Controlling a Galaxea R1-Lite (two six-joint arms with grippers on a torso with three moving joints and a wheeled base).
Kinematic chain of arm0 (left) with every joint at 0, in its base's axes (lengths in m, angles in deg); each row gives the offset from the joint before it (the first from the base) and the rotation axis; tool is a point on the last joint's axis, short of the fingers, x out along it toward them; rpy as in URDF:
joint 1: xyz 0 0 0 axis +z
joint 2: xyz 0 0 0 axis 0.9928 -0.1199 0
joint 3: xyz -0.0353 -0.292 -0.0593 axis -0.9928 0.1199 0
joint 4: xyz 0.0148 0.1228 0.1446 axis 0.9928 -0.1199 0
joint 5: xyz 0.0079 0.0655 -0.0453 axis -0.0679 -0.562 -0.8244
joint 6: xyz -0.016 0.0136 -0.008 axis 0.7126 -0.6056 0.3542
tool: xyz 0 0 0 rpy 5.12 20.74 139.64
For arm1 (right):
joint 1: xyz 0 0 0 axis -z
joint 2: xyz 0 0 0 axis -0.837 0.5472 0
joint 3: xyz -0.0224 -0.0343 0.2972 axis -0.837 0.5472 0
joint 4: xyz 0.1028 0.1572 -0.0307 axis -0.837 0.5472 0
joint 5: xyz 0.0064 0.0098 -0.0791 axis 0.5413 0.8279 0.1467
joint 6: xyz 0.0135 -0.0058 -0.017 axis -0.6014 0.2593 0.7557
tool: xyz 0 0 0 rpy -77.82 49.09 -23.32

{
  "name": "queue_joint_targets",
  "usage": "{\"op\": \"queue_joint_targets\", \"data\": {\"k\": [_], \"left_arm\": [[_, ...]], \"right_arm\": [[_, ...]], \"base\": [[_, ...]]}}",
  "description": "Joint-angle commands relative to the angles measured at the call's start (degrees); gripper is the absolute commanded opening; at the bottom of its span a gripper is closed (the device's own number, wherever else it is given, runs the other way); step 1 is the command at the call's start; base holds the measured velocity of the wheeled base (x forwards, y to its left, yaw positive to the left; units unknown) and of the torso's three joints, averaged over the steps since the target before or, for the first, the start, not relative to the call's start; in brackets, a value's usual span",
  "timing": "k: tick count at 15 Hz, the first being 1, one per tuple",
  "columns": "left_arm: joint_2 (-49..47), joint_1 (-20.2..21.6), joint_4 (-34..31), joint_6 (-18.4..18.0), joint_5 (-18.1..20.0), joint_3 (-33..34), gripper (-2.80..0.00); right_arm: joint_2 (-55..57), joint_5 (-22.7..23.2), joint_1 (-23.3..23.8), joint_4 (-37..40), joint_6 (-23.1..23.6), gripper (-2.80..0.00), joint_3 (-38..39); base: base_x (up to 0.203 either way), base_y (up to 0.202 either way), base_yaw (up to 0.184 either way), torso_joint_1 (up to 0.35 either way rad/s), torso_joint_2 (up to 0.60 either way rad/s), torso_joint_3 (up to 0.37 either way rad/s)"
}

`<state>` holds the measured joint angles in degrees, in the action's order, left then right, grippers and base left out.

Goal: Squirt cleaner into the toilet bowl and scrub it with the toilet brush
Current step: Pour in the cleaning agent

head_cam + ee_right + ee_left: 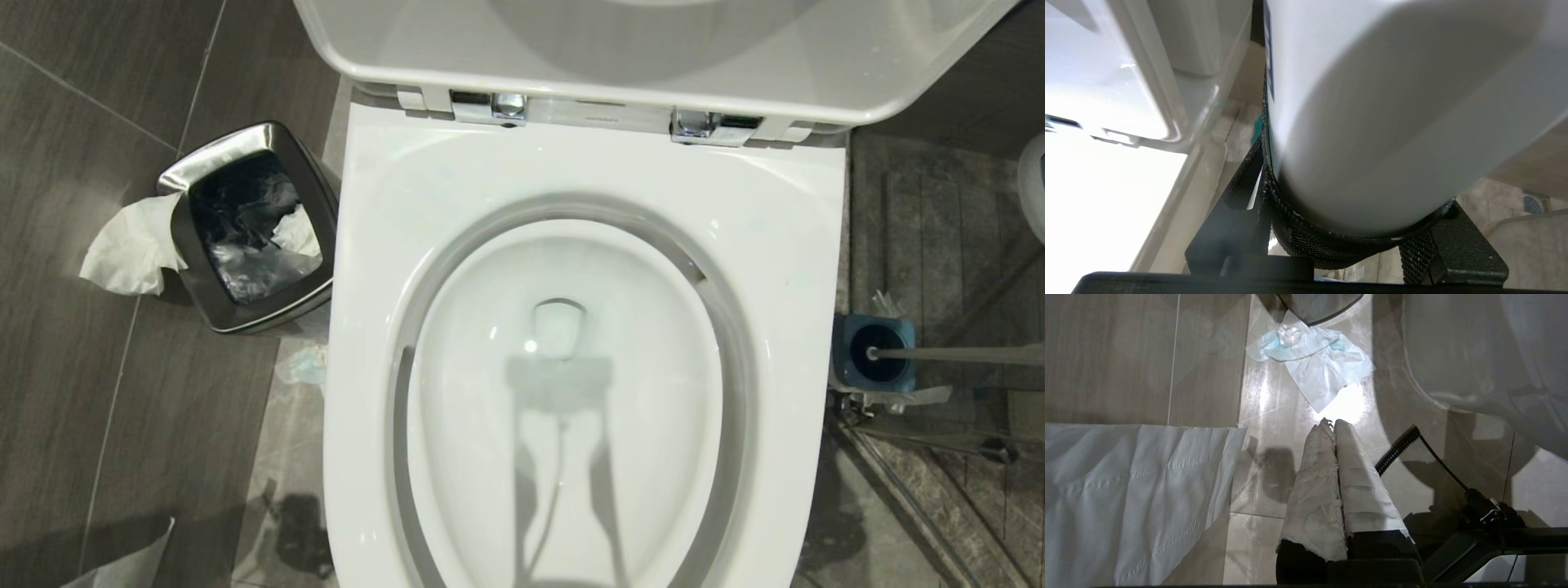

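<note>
Head view: the toilet bowl [571,392] fills the centre of the frame, lid raised at the top edge, neither arm visible.
Bowl: its white inner wall looks clean and bare; no streak of cleaner can be made out, only a shadow falling down its lower half.
Toilet brush: the toilet brush [955,354] sits head-down in its blue-topped holder [873,353] at centre right, just beside the bowl, handle running off the right edge.
Right gripper: the right gripper [1355,228] has its black ridged fingers clamped around the base of a large white bottle [1372,114], which fills most of the right wrist view; the toilet's raised lid shows at upper left.
Left gripper: the left gripper [1333,424] hangs over the floor tiles, its cloth-wrapped fingers [1314,486] pressed together on nothing.
Floor: a crumpled tissue [1310,355] lies above the fingertips; a steel waste bin [249,229] stands at upper left of the head view.
Progress: early by the look of it; the bottle is in hand, but squirting and scrubbing both appear still to come.
</note>
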<state>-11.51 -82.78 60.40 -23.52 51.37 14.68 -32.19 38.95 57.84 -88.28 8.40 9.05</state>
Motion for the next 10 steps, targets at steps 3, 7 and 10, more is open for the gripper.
{"op": "queue_joint_targets", "data": {"k": [3, 7, 10], "left_arm": [[-0.08, 0.02, -0.02, 0.02, -0.01, 0.09, -2.8], [-0.08, 0.02, -0.02, 0.02, -0.01, 0.0, -2.8], [-0.08, 0.02, -0.02, 0.02, -0.01, 0.09, -2.8]], "right_arm": [[-0.83, 0.0, 0.04, -0.36, 0.4, -2.8, 0.46], [-2.08, 0.0, 0.04, 0.93, 0.6, -2.8, 0.64], [-3.24, 0.0, 0.04, 2.74, 1.13, -2.8, 0.65]], "base": [[0.0, 0.0, 0.0, 0.003, 0.0, 0.171], [0.0, 0.0, 0.0, 0.002, 0.0, 0.197], [0.0, 0.0, 0.0, 0.004, 0.0, 0.205]]}}
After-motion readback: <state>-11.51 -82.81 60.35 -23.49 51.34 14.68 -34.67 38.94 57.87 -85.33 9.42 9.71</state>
